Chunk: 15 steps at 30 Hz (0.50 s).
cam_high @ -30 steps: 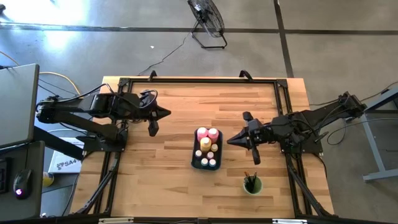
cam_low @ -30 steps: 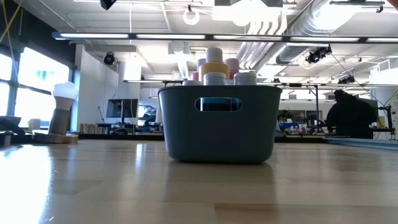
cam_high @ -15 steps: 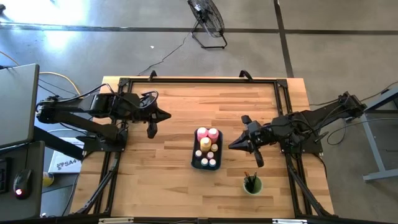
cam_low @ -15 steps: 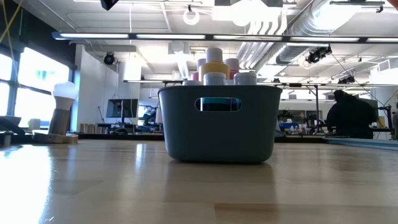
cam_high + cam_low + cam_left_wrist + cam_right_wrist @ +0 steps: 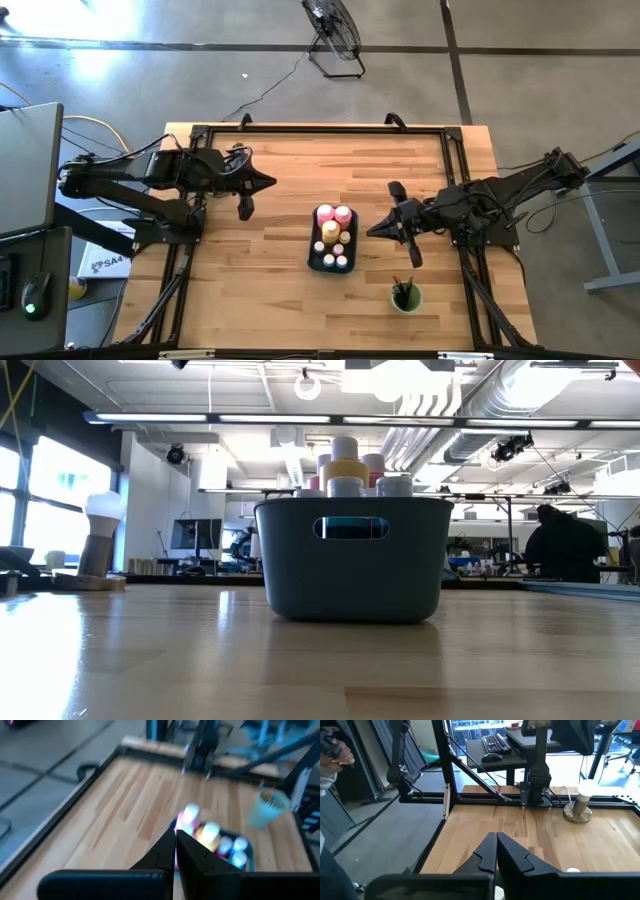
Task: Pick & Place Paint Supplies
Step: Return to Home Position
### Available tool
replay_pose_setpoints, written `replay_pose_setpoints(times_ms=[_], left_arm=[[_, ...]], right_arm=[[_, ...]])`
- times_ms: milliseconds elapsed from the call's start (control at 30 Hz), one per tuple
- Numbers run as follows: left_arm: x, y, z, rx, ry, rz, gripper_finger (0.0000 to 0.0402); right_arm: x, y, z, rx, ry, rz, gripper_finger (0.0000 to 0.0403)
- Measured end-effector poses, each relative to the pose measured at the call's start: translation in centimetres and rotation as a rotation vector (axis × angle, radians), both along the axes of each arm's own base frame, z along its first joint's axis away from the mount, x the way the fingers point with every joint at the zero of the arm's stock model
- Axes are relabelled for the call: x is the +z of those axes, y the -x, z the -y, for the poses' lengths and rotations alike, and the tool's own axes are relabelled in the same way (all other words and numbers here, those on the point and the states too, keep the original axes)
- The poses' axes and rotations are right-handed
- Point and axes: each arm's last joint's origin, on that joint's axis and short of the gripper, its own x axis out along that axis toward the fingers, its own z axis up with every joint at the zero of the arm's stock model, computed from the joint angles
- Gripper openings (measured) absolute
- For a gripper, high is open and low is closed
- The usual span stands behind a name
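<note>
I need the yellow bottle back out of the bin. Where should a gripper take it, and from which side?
Take the yellow bottle by its cap end, coming straight down from above. It stands upright in the bin, its body hidden by the walls, with pink bottles and small jars close around it, so sideways access looks blocked.

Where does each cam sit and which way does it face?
High: overhead, straight down on table; both arms, left gripper, right gripper show.
Low: table height, level across at blue bin; no arm shows.
Left wrist: past own shut fingers toward bin, green cup.
Right wrist: past own shut fingers toward left arm.
Shared: bin in high, low, left wrist.
</note>
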Motion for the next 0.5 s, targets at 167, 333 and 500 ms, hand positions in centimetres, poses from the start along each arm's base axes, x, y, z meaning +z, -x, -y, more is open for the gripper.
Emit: replay_pose_setpoints(times_ms=[167, 333, 500], left_arm=[[1.2, 0.8, 0.9, -0.153, -0.079, 0.084, 0.0012], [2.0, 3.5, 1.8, -0.221, -0.098, 0.127, 0.0012], [2.7, 6.5, 2.3, -0.249, -0.161, 0.177, 0.0012]], right_arm=[[0.5, 0.6, 0.2, 0.0, -0.014, 0.016, 0.0003], [2.1, 3.3, 1.3, 0.0, -0.041, 0.071, 0.0003], [4.0, 6.6, 2.6, -0.001, -0.058, 0.186, 0.0003]])
